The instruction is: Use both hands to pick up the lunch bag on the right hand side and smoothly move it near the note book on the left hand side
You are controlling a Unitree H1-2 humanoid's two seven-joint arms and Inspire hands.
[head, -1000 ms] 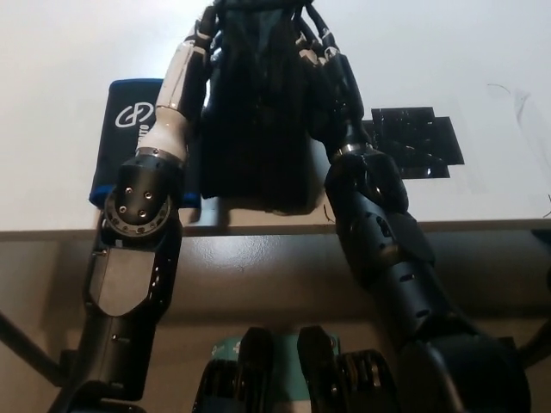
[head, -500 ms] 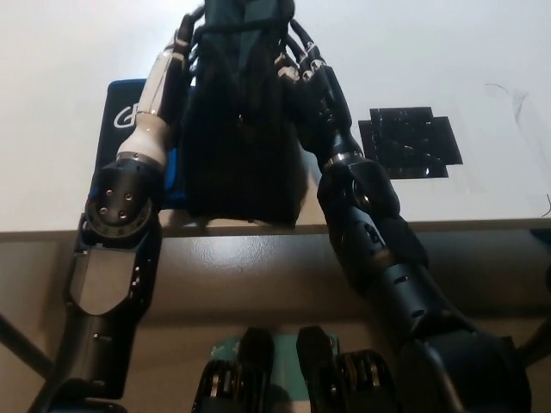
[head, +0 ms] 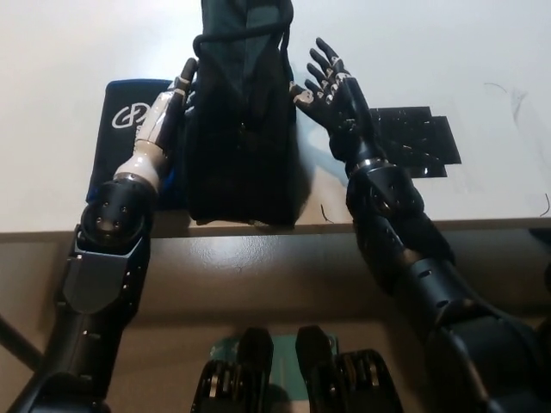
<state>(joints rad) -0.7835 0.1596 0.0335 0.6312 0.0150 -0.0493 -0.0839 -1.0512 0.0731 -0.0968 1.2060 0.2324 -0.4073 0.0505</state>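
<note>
1. Right hand (head: 334, 90), the black one, reads to me as open: fingers spread, palm turned toward the lunch bag (head: 241, 120), just beside the bag's right face with a thin strip of desk (head: 413, 52) showing between them.
2. On the other side I see the white left hand (head: 176, 93) lying along the bag's left face. Its fingers disappear behind the bag's edge, so I cannot tell whether it is gripping or merely resting there.
3. The dark lunch bag stands upright on the desk between the two hands, its cord handle (head: 237, 36) looped across the top and its near end close to the desk's front edge.
4. To the bag's left lies the black, blue-trimmed case (head: 129, 120) with a white logo, flat on the desk, partly covered by my left forearm; the bag is right next to it.
5. A black patch (head: 417, 142) sits on the desk, right of the right wrist.
</note>
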